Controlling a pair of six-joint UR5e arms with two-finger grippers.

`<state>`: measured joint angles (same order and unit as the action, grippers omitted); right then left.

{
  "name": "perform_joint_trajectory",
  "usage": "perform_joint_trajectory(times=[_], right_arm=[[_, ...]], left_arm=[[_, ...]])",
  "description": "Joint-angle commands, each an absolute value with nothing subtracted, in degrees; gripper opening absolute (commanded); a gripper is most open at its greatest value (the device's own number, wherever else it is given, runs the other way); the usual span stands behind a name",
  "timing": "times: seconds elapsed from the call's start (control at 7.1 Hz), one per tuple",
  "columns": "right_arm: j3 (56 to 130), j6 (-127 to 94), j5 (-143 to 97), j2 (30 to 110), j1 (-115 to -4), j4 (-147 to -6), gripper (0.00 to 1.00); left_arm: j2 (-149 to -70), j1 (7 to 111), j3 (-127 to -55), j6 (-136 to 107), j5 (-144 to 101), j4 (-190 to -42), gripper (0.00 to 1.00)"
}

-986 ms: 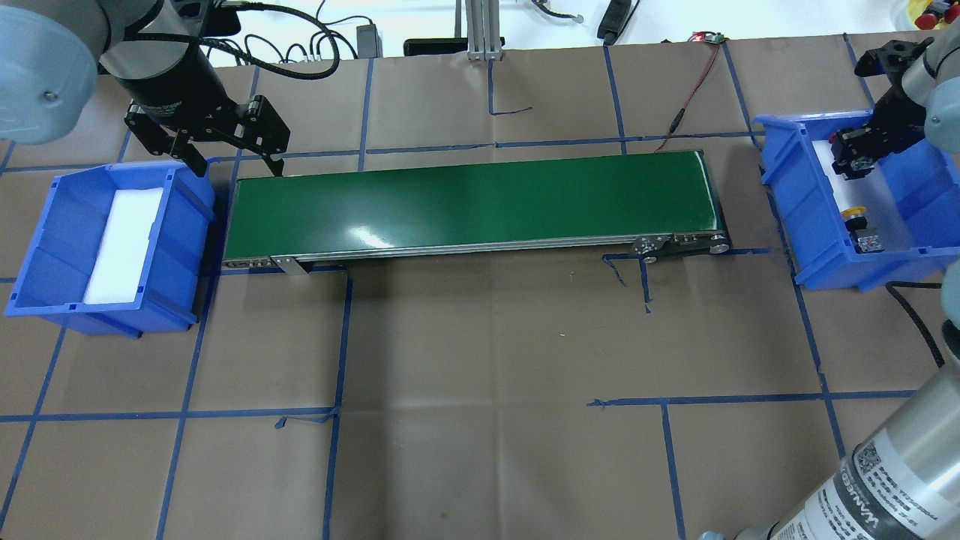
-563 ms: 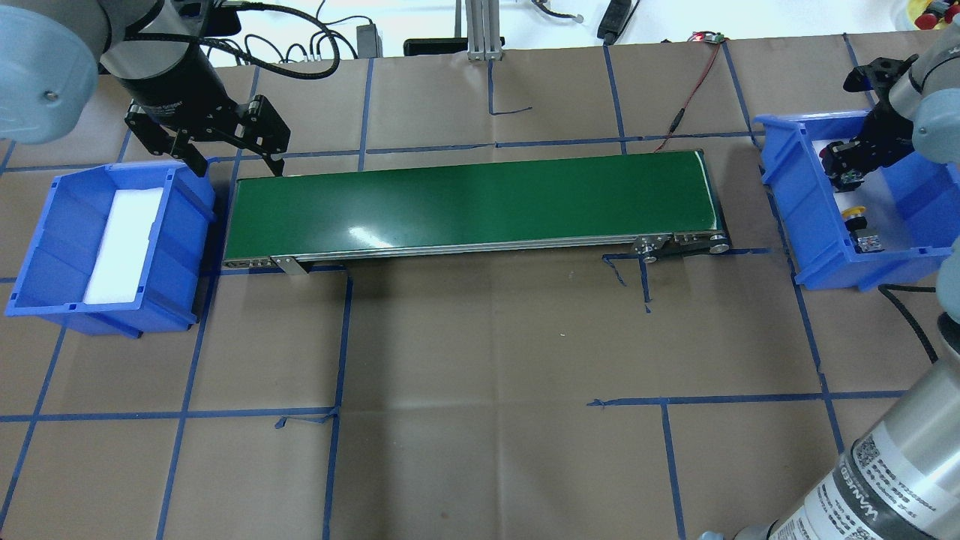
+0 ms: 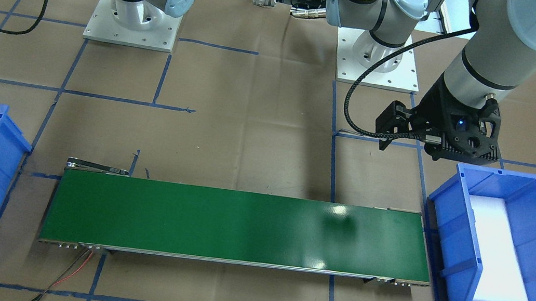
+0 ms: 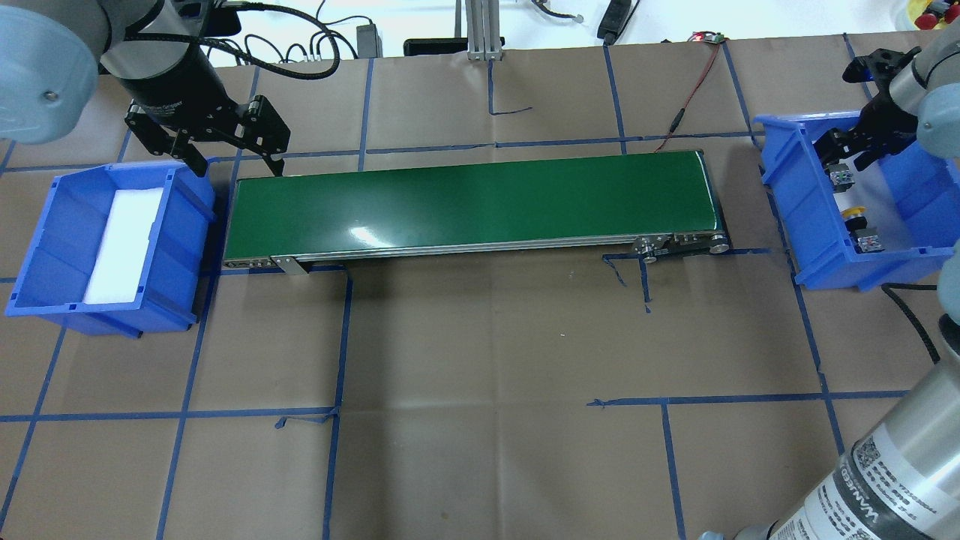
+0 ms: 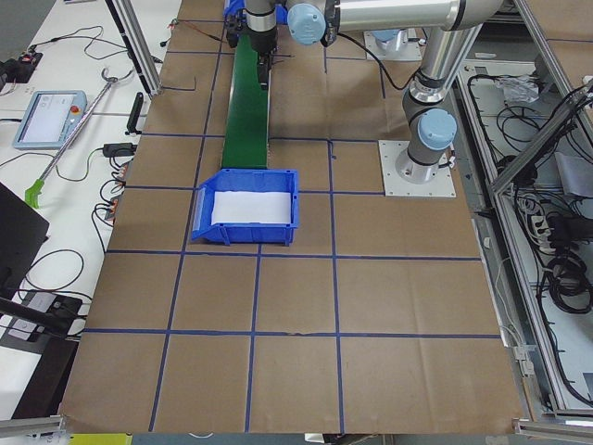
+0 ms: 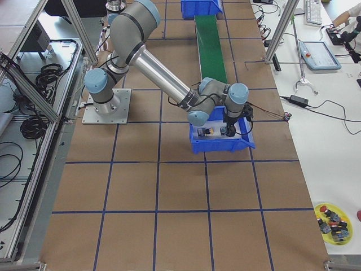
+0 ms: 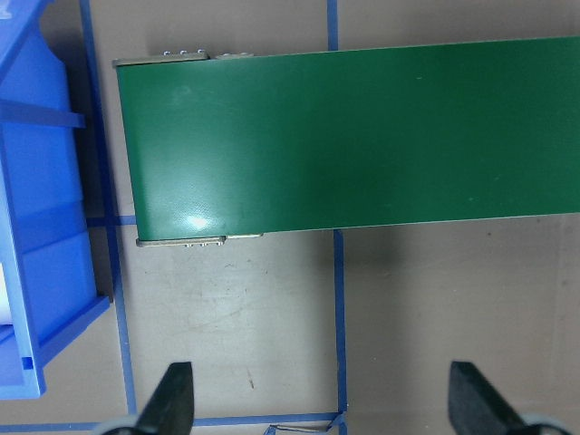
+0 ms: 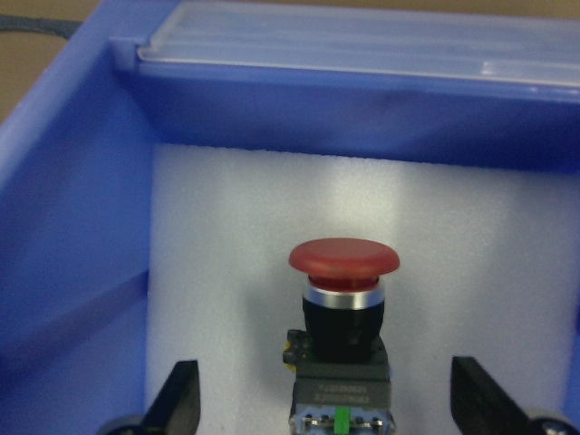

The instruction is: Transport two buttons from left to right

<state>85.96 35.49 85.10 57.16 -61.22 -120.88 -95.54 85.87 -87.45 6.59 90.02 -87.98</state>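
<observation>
Far left: foam-lined left bin. Beside it, at the belt end, left gripper wide open, holding nothing. In the right bin: yellow button and red button on soft foam, right gripper spread astride the red one, not touching. Probably light, rigid, slick-capped; best pinched by the blocky body. Bin walls close around.

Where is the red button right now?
In the right wrist view the red button lies on white foam inside the blue bin on the robot's right, under the open right claw, near the yellow button.
</observation>
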Motion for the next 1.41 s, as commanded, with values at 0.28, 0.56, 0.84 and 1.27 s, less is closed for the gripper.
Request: perform_joint_trajectory(times=[0.28, 0.56, 0.84, 1.27], right_arm=[[83.5, 31.5, 85.7, 67.4, -61.3, -106.0, 1.00], [83.1, 28.7, 85.0, 74.8, -63.7, -93.5, 1.00], [83.3, 22.2, 85.1, 80.2, -71.0, -92.1, 1.00], [83.7, 4.6, 87.4, 85.1, -81.4, -91.1, 1.00]], left_arm=[[-95.4, 85.9, -87.5, 6.6, 90.0, -88.0, 1.00], [-95.5, 85.9, -87.5, 6.6, 90.0, -88.0, 1.00], [-95.4, 85.9, -87.5, 6.5, 90.0, -88.0, 1.00], [-95.4, 85.9, -87.5, 6.5, 90.0, -88.0, 1.00]])
